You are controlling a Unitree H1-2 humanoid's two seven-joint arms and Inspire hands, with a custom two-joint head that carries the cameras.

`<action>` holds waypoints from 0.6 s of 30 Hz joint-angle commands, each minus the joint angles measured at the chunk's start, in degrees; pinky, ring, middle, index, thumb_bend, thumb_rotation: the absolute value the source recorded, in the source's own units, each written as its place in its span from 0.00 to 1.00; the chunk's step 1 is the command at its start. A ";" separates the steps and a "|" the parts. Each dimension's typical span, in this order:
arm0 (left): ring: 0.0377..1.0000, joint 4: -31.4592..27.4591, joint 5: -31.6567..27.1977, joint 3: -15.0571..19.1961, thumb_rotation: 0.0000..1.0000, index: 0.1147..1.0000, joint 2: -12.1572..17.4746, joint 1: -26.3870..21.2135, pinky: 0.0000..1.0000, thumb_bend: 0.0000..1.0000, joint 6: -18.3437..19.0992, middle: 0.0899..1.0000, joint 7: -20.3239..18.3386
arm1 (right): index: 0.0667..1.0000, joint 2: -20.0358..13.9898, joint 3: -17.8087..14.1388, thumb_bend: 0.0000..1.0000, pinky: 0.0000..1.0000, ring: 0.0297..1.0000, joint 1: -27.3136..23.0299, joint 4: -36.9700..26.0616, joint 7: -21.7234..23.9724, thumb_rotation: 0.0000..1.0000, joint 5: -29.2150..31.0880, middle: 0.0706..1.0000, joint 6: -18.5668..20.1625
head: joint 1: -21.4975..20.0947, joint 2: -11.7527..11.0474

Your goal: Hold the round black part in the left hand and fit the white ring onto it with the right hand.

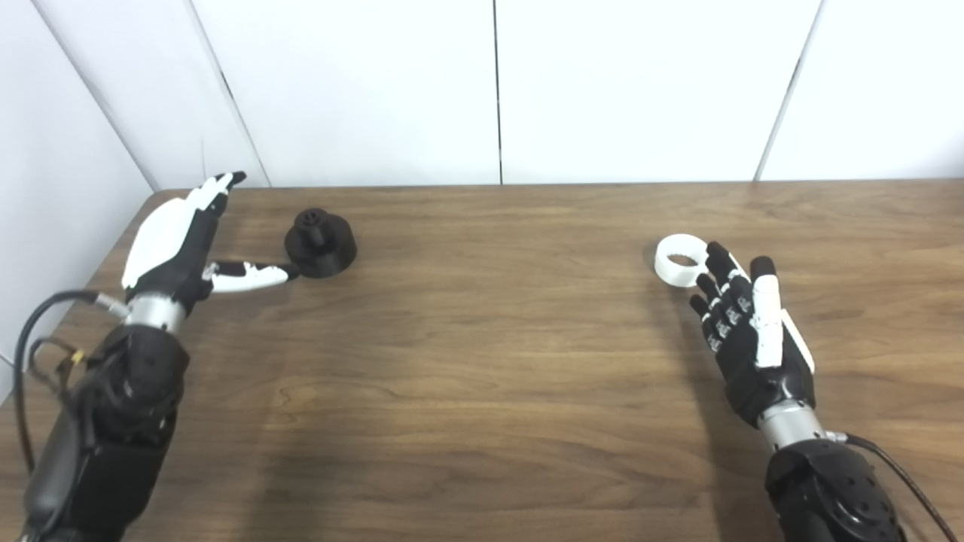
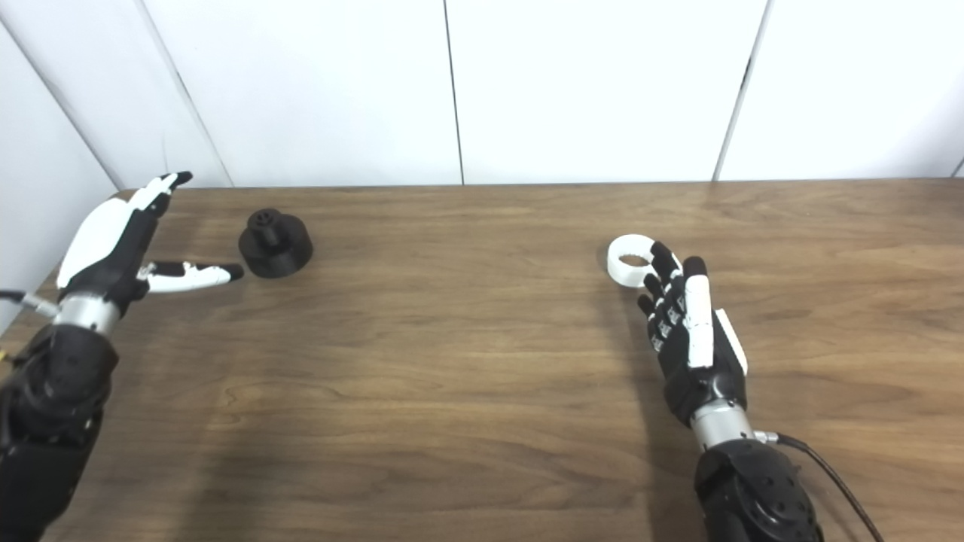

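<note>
Over on the left, the left hand (image 1: 175,245) hangs well above the wooden table (image 1: 482,391) with its fingers stretched out straight toward the back wall and its thumb (image 1: 248,275) swung out sideways; it holds nothing. The tip of that thumb is high in the air, still short of the round black part (image 1: 320,242), a squat disc with a short hub standing up from its middle, which sits flat on the table near the back left corner. Well apart across the bare middle of the table, the white ring (image 1: 680,260) lies flat on the wood, and the right hand (image 1: 745,331) hovers well above the table, palm turned up and toward the middle, fingers spread loosely with their tips well above the ring's height, gripping nothing. So as far as I can judge, nothing of the job is done yet: both pieces still rest on the table, ungrasped. Each hand has yet to close on its piece, lift it, bring the two together and seat the ring over the black part.
</note>
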 commanded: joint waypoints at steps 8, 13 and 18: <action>1.00 9.28 3.12 -2.38 0.31 0.90 3.89 -7.68 0.94 1.00 -4.57 0.99 -0.16 | 0.94 0.40 -0.12 0.59 1.00 1.00 -1.68 -2.18 0.00 1.00 -1.08 1.00 -1.31 | -0.49 -0.28; 1.00 13.22 3.15 -5.24 0.31 0.90 5.48 -10.52 0.97 1.00 -4.82 1.00 -3.58 | 0.94 0.42 -0.46 0.59 1.00 1.00 -1.64 -2.19 0.07 1.00 -0.95 1.00 -1.45 | -0.23 -0.72; 1.00 14.89 2.53 -6.42 0.30 0.88 5.97 -12.21 0.97 1.00 -4.52 1.00 -6.10 | 0.94 0.42 -0.69 0.59 1.00 1.00 -1.71 -2.25 0.19 1.00 -0.65 1.00 -1.32 | -0.26 -0.87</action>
